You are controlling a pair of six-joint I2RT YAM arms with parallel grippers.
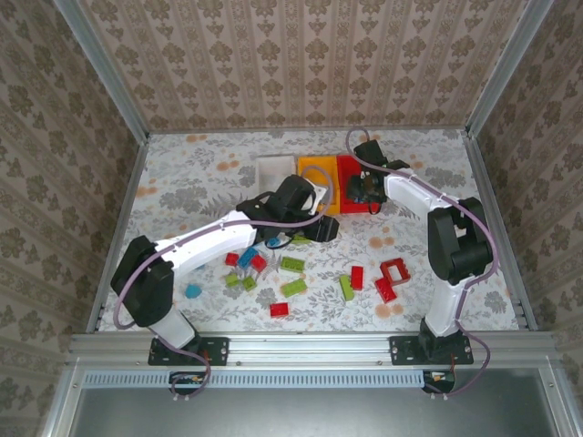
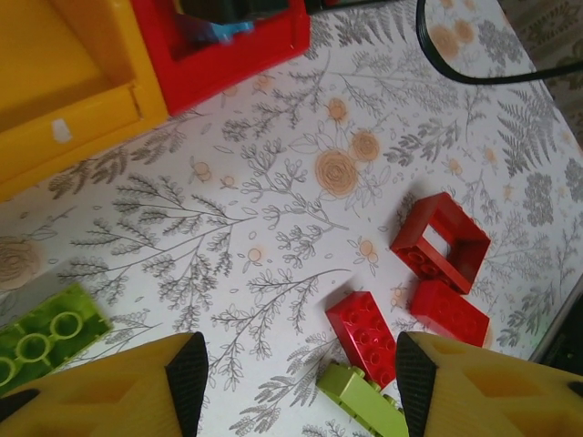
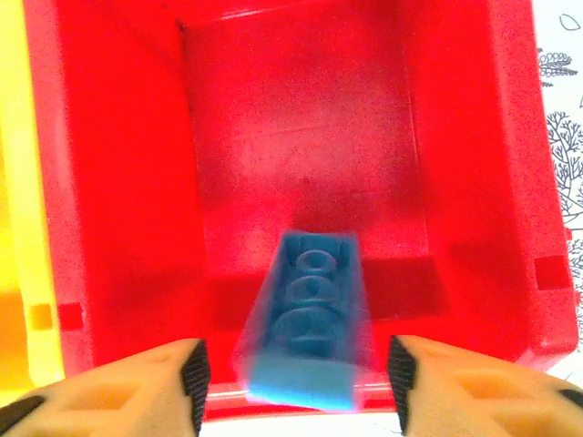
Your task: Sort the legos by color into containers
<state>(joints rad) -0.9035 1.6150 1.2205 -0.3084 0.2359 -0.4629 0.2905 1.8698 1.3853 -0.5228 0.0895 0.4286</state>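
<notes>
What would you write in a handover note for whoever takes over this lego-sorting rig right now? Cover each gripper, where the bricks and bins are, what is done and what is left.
Left gripper: open, empty, over the table just in front of the yellow-orange bin.
Right gripper: open above the red bin. A blurred blue brick is between its fingers, touching neither.
White bin and yellow-orange bin look empty from above.
Done: at most that one blue brick.
Left: every brick scattered on the table, for example a green brick and a small blue piece.
</notes>
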